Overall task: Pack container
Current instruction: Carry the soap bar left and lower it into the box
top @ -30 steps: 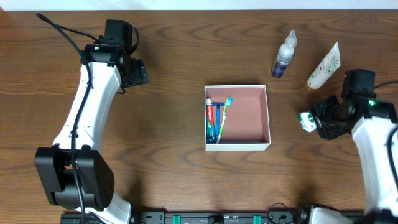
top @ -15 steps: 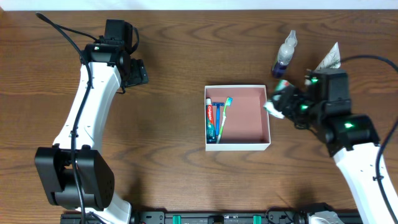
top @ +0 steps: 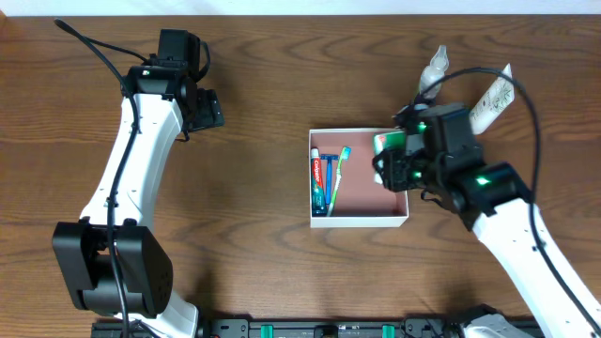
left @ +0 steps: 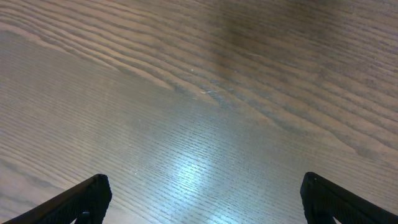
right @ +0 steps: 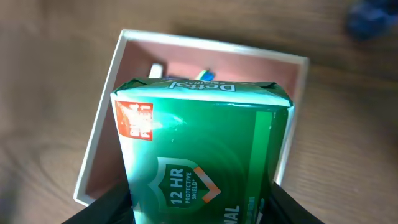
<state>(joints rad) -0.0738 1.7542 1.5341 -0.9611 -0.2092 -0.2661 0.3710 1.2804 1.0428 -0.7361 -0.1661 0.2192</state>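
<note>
The container (top: 362, 183) is a shallow white box with a pinkish-brown floor at the table's centre. A toothpaste tube (top: 318, 183) and a toothbrush (top: 338, 176) lie along its left side. My right gripper (top: 392, 161) is shut on a green-and-white soap packet (top: 390, 143), held over the box's right back corner. In the right wrist view the packet (right: 199, 149) fills the space between the fingers of the right gripper (right: 199, 205), with the box's white wall (right: 98, 130) below it. My left gripper (top: 202, 108) hangs open over bare wood at the far left, its jaws wide apart around nothing (left: 205, 205).
A clear spray bottle (top: 432, 75) and a pale tube (top: 490, 99) lie on the wood at the back right, just beyond the right arm. The right arm's cable loops above them.
My right arm has swung left from the table's right side, carrying the green packet to above the box's right part. The left arm has not moved.
</note>
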